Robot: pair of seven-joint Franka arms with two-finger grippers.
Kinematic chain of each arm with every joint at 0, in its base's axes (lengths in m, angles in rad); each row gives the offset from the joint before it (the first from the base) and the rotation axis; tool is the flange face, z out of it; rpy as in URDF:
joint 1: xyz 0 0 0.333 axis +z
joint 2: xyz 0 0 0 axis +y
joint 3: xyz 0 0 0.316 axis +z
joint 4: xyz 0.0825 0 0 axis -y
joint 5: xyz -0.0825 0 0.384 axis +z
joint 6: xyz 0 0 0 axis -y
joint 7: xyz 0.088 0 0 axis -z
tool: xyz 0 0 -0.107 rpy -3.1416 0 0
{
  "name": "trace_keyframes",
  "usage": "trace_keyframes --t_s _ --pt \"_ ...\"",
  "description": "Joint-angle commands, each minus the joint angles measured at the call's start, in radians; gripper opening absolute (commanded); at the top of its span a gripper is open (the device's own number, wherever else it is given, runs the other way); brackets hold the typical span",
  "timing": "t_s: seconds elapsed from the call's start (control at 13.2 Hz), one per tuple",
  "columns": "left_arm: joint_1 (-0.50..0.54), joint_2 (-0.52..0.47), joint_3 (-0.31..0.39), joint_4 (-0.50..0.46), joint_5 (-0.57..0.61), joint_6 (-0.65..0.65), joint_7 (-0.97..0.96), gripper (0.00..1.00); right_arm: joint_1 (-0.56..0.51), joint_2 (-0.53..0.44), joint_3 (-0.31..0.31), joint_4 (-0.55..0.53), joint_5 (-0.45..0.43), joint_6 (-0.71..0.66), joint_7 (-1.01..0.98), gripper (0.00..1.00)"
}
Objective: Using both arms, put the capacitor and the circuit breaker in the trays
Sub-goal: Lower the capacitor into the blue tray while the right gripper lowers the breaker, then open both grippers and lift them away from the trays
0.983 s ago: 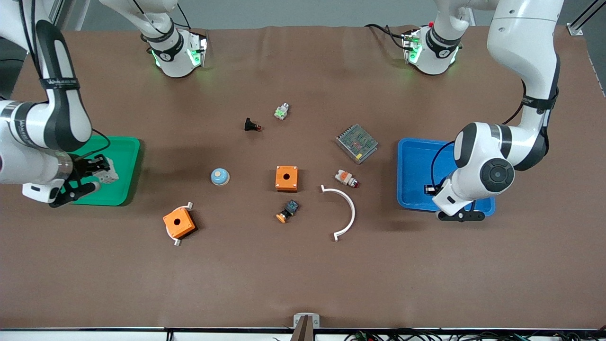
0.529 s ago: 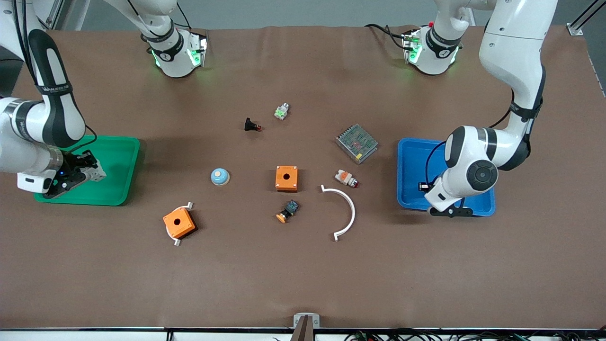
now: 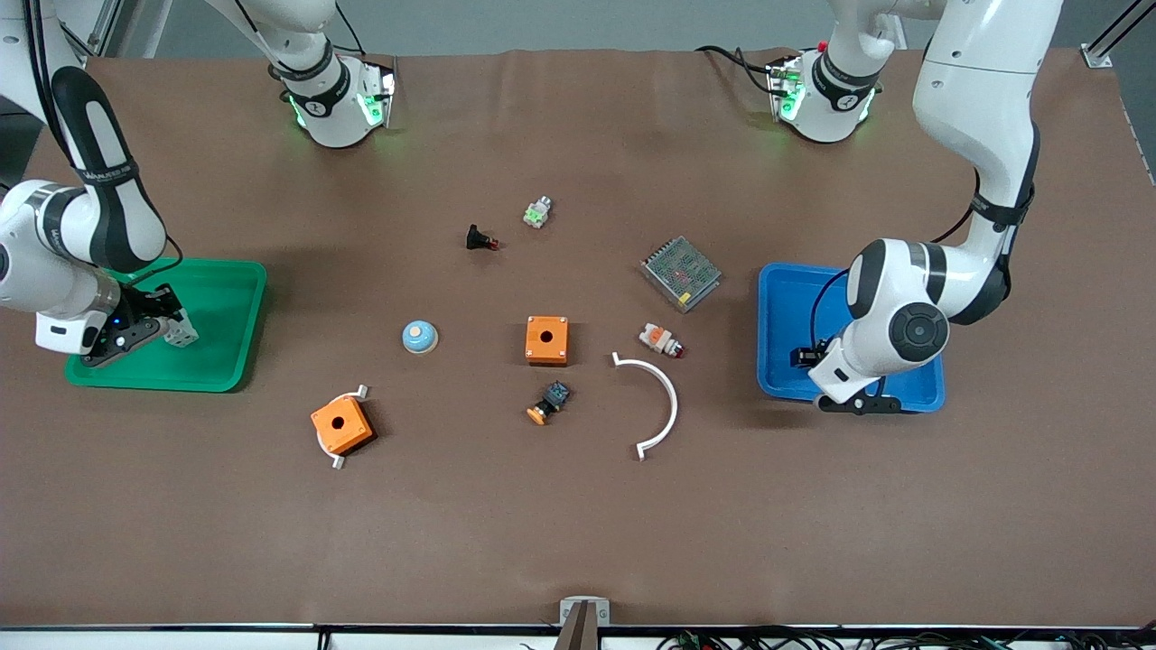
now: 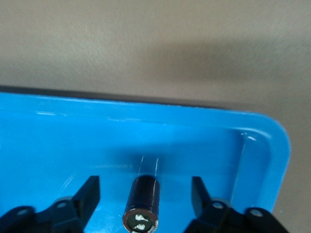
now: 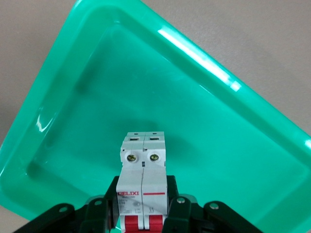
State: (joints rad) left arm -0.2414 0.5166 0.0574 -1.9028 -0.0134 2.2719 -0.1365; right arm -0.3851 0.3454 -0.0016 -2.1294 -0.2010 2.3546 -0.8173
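The capacitor (image 4: 142,204), a tiny black cylinder with pale marks on its end, sits in the blue tray (image 4: 73,141) near a corner. My left gripper (image 4: 144,190) is open, with its fingers on either side of the capacitor and clear of it. In the front view the left gripper (image 3: 802,357) is low over the blue tray (image 3: 782,298). My right gripper (image 5: 142,195) is shut on the circuit breaker (image 5: 143,167), a white block with red switches. It holds the breaker just over the green tray (image 5: 218,145). In the front view the right gripper (image 3: 167,323) and the breaker (image 3: 183,335) are over the green tray (image 3: 226,311).
Between the trays lie two orange boxes (image 3: 546,339) (image 3: 341,425), a blue dome (image 3: 420,337), a white arc (image 3: 657,402), a metal power supply (image 3: 680,272) and several small buttons (image 3: 661,340) (image 3: 480,239) (image 3: 549,403) (image 3: 537,213).
The right gripper has carried the circuit breaker toward the right arm's end of the green tray and lower. The left gripper has moved lower over the blue tray.
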Motion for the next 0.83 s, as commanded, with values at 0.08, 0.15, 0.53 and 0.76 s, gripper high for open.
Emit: trace_keyframes --t_s 0.08,0.15,0.53,0.76 --pt "0.002 -0.093 -0.001 0.037 0.012 -0.008 -0.008 1.00 -0.026 0.012 0.020 0.002 -0.023 0.011 -0.008 0.78" --pt "0.007 -0.119 0.001 0.053 0.012 -0.008 -0.009 1.00 -0.026 0.011 0.020 0.006 -0.023 0.002 -0.019 1.00" --pt "0.057 -0.260 0.005 0.091 0.004 -0.066 -0.034 1.00 0.026 -0.029 0.046 0.165 0.056 -0.278 -0.016 1.00" --pt "0.082 -0.264 0.005 0.244 0.012 -0.230 -0.028 1.00 0.159 -0.055 0.055 0.331 0.150 -0.512 0.172 1.00"
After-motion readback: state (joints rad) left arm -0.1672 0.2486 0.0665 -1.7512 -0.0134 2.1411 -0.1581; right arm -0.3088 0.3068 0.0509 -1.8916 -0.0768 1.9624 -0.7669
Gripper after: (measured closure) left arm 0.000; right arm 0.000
